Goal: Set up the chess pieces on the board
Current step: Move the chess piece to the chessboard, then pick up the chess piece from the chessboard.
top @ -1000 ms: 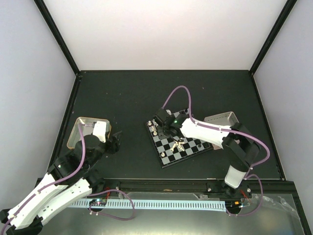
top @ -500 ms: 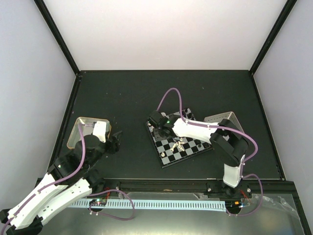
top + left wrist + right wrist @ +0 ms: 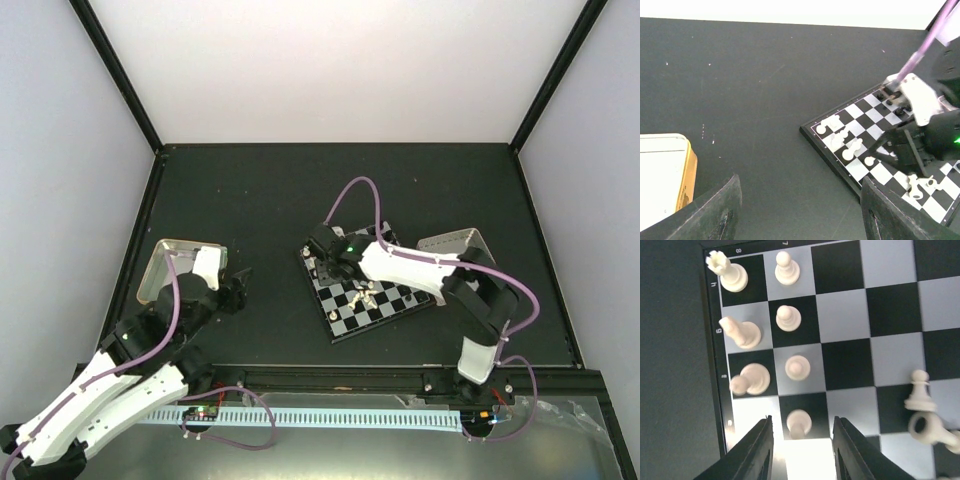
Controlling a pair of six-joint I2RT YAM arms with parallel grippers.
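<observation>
Your right gripper [image 3: 801, 440] has its jaws parted. A cream pawn [image 3: 799, 422] stands upright between the fingers [image 3: 755, 450], clear of both, so it's let go and nothing is grasped. It sits on a black square, one column in from the rim of the board [image 3: 845, 315].

Up that same column you've got three more pawns in line: one [image 3: 797, 367], another [image 3: 788, 318], and the last [image 3: 787, 270] on the end row. Along the rim column beside them is a rook [image 3: 730, 274] in the corner, then two taller cream pieces too blurred to name. Away to the right another pawn [image 3: 919, 392] lies on its side, and a cream piece [image 3: 932, 430] lies tipped over just beside it. All the chess pieces you can see here are on the board.

From above, your right arm reaches across the board to its left corner. The board sits skewed on the dark table [image 3: 260, 200], with a metal tray [image 3: 455, 240] just beyond the arm.

Over to your left gripper [image 3: 800, 192]: the jaws are spread wide and empty, hovering over bare table. It's well apart from the board and near the shallow tray [image 3: 687, 170].
</observation>
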